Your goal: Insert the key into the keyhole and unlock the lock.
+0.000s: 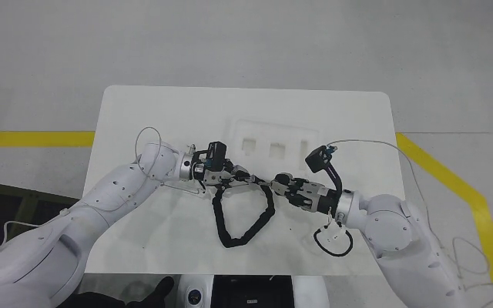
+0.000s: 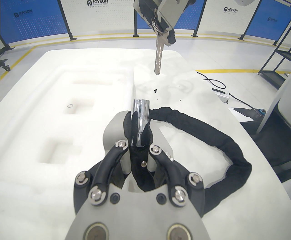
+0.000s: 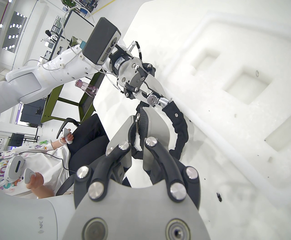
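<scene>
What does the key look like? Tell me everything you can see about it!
The key is a thin, flat, silvery metal strip with a small ring at its head. The right gripper pinches the head, so the long blade sticks out free above the white table. Its tip points toward the shiny round end of the lock, held by the left gripper, but a gap separates them.

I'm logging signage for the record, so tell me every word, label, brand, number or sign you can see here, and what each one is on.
Panels behind the table: a logo with a brand wordmark, repeated on several; brand print, not quoted here.
Right wrist casing: a small wave symbol with three letters; not quoted either.
Lock: marks on its face, too small to read.
Key: no print to be seen.
</scene>
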`<action>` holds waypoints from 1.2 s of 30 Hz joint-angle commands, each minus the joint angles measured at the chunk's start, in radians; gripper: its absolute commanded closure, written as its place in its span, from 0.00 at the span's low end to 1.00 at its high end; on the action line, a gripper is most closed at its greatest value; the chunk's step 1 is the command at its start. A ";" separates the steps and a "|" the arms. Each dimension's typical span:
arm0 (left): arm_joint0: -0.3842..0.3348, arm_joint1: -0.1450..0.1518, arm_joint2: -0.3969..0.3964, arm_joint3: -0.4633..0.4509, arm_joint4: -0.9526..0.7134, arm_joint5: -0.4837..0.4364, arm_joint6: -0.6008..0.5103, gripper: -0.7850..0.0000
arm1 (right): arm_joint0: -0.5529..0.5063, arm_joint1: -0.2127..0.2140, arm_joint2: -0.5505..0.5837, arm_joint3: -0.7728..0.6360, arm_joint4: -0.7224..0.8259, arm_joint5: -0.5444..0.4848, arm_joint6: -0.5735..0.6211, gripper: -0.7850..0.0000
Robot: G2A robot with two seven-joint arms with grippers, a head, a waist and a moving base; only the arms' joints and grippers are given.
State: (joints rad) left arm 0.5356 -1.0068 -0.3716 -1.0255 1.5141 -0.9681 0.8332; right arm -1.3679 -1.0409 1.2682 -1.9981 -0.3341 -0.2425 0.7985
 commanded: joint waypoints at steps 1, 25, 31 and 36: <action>0.000 0.000 0.000 0.000 0.000 0.000 0.000 1.00 | 0.000 0.000 0.000 0.000 0.000 0.000 0.000 1.00; 0.000 0.000 0.000 0.000 0.000 0.000 0.000 1.00 | 0.057 -0.005 -0.030 0.007 0.005 0.145 0.046 1.00; 0.000 0.000 0.000 0.000 0.000 0.000 0.000 1.00 | 0.101 -0.010 -0.057 0.023 0.031 0.186 0.071 1.00; 0.000 0.000 0.000 0.000 0.000 0.000 0.000 1.00 | 0.119 -0.013 -0.074 0.040 0.056 0.209 0.087 1.00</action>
State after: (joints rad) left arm 0.5356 -1.0068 -0.3716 -1.0255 1.5141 -0.9681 0.8332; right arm -1.2521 -1.0530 1.1969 -1.9624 -0.2824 -0.0373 0.8840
